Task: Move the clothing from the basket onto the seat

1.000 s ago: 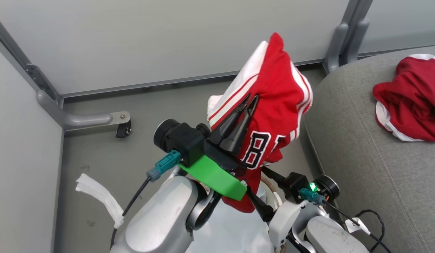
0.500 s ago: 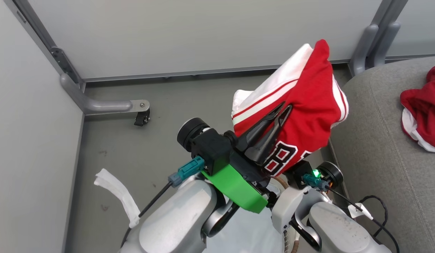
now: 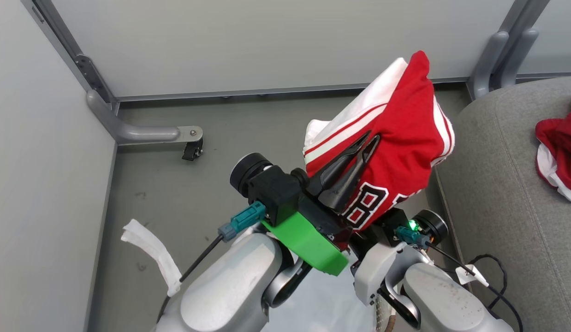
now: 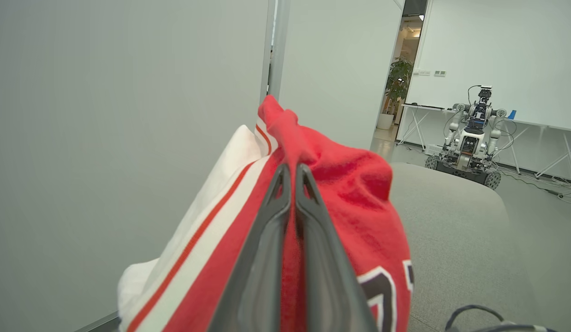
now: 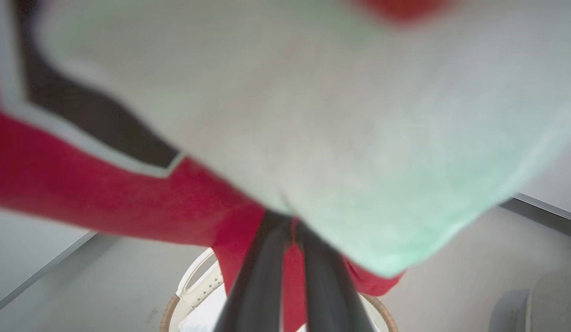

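- Red jersey (image 3: 396, 138) with white stripes and dark lettering, bunched and lifted clear above the basket (image 5: 198, 288), just beside the rounded corner of the grey seat (image 3: 497, 193).
- Left hand (image 3: 372, 136) pinched tight on the upper folds, fingers together with red cloth between.
- Right hand (image 5: 285, 226) closed narrow on the lower red folds, under the bundle.
- Second red garment (image 3: 560, 152) with white trim, crumpled on the seat, well apart from the jersey.
- White cloth strip (image 3: 151, 253) attached to the left arm's cable.
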### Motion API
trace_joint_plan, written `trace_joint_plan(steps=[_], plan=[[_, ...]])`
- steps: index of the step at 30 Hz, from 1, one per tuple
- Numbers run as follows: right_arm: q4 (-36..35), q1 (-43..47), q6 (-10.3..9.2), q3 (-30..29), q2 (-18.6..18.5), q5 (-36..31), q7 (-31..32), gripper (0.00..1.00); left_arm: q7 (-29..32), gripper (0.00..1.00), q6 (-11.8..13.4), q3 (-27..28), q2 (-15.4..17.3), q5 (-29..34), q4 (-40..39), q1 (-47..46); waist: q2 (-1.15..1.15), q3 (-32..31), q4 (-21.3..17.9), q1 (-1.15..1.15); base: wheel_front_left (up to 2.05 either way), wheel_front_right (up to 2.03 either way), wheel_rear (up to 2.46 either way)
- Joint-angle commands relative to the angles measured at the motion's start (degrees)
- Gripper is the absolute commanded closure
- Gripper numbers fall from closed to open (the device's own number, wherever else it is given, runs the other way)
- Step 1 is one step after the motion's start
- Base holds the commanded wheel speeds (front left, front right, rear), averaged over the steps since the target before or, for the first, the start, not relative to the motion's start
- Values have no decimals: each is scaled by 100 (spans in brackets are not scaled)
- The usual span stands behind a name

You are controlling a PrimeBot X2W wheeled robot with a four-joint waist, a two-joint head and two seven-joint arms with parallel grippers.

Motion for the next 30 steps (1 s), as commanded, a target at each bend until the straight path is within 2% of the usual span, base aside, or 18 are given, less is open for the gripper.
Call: trace_joint_plan(steps=[1, 15, 16, 17, 18, 23, 30], plan=[[-41, 59, -7, -19, -39, 5, -10, 100, -2, 100, -18, 47, 4, 30, 19, -37, 0, 1, -31, 0, 0, 0, 0], [-295, 237, -6, -179, -57, -88, -10, 100, -2, 100, -18, 157, 4, 81, 67, 47, 0, 23, -241, 0, 0, 0, 0], [-328, 258, -6, -212, -59, -101, -10, 100, -2, 98, -18, 177, 4, 82, 73, 57, 0, 22, -265, 0, 0, 0, 0], [-350, 282, -7, -224, -60, -108, -10, 100, -2, 55, -18, 192, 4, 89, 76, 67, 0, 23, -290, 0, 0, 0, 0], [-392, 310, -6, -255, -68, -134, -10, 100, -1, 0, -18, 197, 4, 106, 81, 74, 0, 23, -320, 0, 0, 0, 0], [-621, 384, -6, -370, -57, -211, -10, 100, 0, 0, -18, 262, 5, 196, 139, 138, 0, 0, -541, 0, 0, 0, 0], [-988, 539, -6, -447, 0, -282, -10, 100, 1, 0, -18, 385, 7, 310, 287, 242, 0, -52, -1248, 0, 0, 0, 0]])
